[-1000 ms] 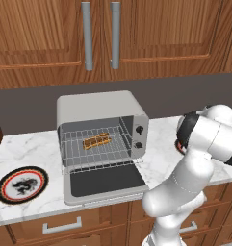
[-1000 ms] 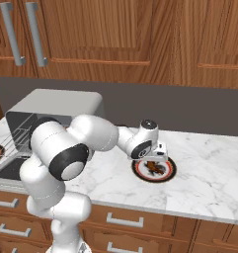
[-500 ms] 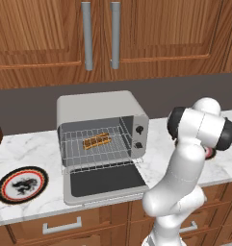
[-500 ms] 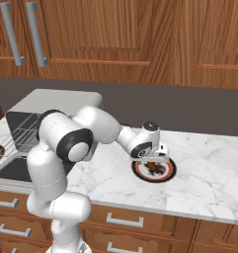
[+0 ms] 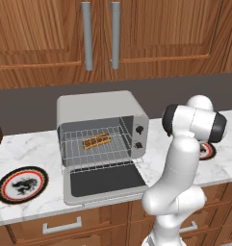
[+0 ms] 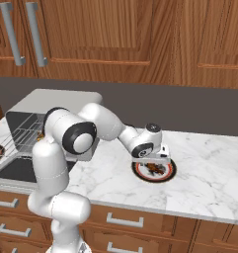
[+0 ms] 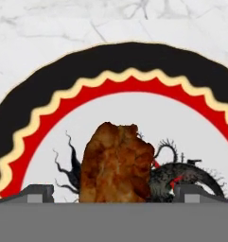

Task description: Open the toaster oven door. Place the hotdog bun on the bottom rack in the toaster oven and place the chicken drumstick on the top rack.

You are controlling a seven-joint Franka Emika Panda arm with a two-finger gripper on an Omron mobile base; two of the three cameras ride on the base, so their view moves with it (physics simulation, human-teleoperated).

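Note:
The toaster oven (image 5: 100, 127) stands on the counter with the toaster oven door (image 5: 105, 181) folded down flat in front of it. The hotdog bun (image 5: 96, 141) lies on a wire rack inside; I cannot tell which rack. The chicken drumstick (image 7: 116, 163) rests on a black-and-red rimmed plate (image 7: 115, 61) to the oven's right. My gripper (image 6: 151, 159) hangs low over that plate (image 6: 166, 174), open. In the hand view the drumstick sits between the gripper (image 7: 115, 194) fingertips (image 7: 39, 193), which stand wide on either side of it.
A second, matching plate (image 5: 21, 183) lies bare at the counter's left end. Wooden cabinets with long handles (image 5: 86, 36) hang above, drawers run below the counter edge. My arm's elbow (image 5: 194, 122) hides most of the right plate (image 5: 207, 151) in the left base view.
The elbow has swung across and the hand has sunk closer onto the right plate. The jaws stayed wide. Oven, bun and plates have not moved.

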